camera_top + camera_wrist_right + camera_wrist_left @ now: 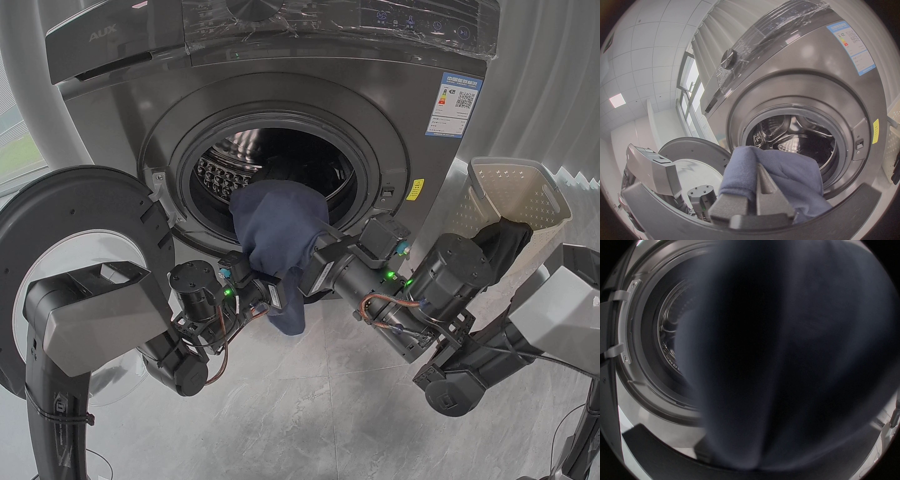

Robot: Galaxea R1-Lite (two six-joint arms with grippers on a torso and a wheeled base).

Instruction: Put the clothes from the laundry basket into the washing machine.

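Cloth sits clamped in the right gripper [747, 190]: in the right wrist view its two grey fingers [770, 190] close on a fold of a navy garment [278, 228], which bunches over them and falls away to either side. In the head view that gripper is held close to the lower rim of the round opening of the washing machine [400, 112]. The upper part of the navy garment rises in front of the lower half of the drum [219, 172]; whether it reaches past the rim cannot be told. Its lower end hangs down outside the front panel, above the grey tiled floor [325, 400]. The left gripper [278, 294] is just beside and below, touching the hanging part of the same garment from the left. The cloth covers it, and in the left wrist view the dark fabric drapes right across the lens, so whether it grips or is loose cannot be told. The round door [75, 206] stands swung wide open to the left of the opening. To the right of the machine, near its front corner, stands the pale perforated laundry basket [519, 187], with a black garment [503, 240] draped over its near rim, partly behind the right arm.
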